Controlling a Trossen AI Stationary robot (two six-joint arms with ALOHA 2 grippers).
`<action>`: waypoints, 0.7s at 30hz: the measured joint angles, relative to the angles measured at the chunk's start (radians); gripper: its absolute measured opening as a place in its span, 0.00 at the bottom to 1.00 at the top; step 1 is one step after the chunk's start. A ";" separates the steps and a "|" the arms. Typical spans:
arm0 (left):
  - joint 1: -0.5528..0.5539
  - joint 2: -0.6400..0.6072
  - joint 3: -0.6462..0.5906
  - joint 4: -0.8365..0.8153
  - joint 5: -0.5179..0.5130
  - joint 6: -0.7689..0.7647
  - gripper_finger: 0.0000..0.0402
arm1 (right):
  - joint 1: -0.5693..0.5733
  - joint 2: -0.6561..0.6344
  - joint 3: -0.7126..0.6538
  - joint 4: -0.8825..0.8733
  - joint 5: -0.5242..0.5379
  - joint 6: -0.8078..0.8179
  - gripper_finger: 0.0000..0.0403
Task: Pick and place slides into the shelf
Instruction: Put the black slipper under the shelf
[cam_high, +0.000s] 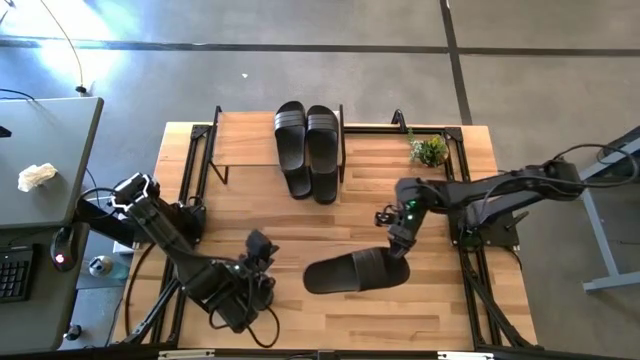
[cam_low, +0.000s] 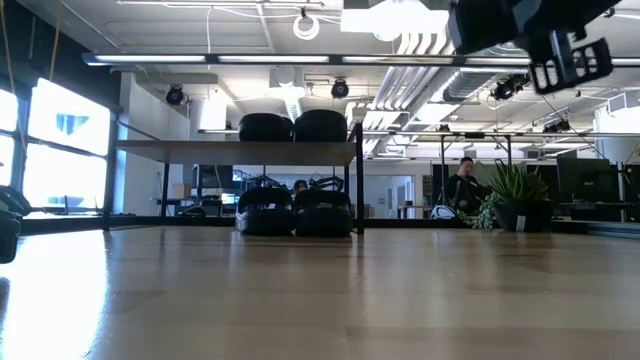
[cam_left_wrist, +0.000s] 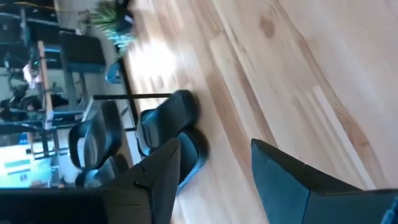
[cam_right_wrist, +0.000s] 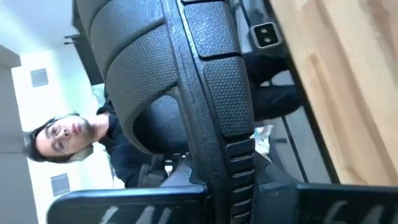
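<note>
My right pincer (cam_high: 399, 247) is clenched on a black rubber slide sandal (cam_high: 355, 271), lifted over the wooden desk (cam_high: 430, 300) middle; my left pincer (cam_high: 262, 247), released, is in motion to the sandal's left.

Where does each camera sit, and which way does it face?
High: overhead, straight down on table, both arms, shelf, plant.
Low: table height, facing the shelf; one arm up top.
Left wrist: past open left gripper toward shelved slides.
Right wrist: right gripper shut on slide; person behind.
Shared: high and low both show the plant.
</note>
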 joint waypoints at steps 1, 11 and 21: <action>0.001 0.002 0.000 0.010 0.006 0.022 0.44 | -0.008 0.023 0.000 0.010 -0.015 -0.001 0.02; 0.014 0.027 0.002 0.206 0.048 0.367 0.52 | -0.087 0.228 0.000 0.284 -0.122 0.022 0.03; 0.015 0.057 0.002 0.273 0.098 0.500 0.55 | -0.149 0.291 0.033 0.318 -0.158 -0.027 0.04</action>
